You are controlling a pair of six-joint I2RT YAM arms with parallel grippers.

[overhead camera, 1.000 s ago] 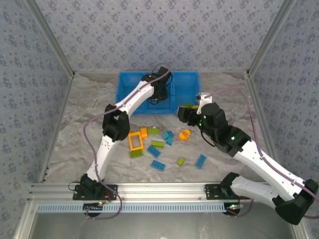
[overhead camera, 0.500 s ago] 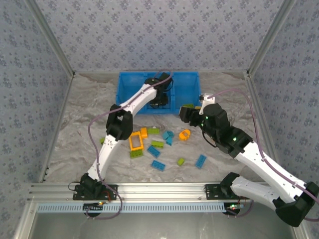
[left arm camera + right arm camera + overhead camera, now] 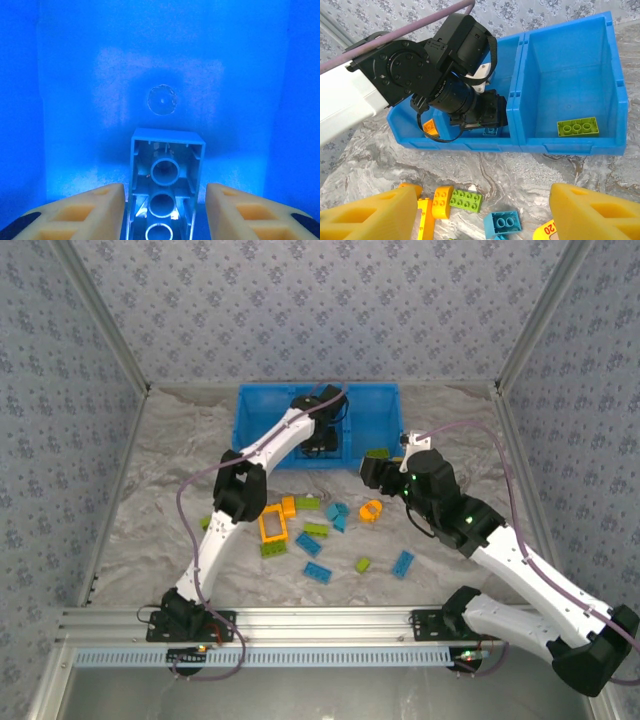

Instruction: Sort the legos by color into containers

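The containers are three compartments of a blue bin point(image 3: 258, 410) at the back of the table. My left gripper point(image 3: 320, 445) reaches down into the middle one. Its jaws stand open, and a blue brick point(image 3: 167, 165) lies underside up between them with a gap on each side. My right gripper point(image 3: 480, 215) hovers open over the loose legos, holding nothing. A green brick point(image 3: 577, 127) lies in the right compartment and an orange brick point(image 3: 430, 127) in the left. On the table lie an orange frame point(image 3: 271, 523) and several blue, green and orange bricks.
The left arm point(image 3: 262, 448) stretches diagonally across the table above the left part of the pile. Patterned walls close in both sides and the back. An aluminium rail point(image 3: 320, 620) runs along the near edge.
The left gripper's jaws have spread apart off the blue brick inside the middle compartment. The right gripper has shifted slightly and stays open.
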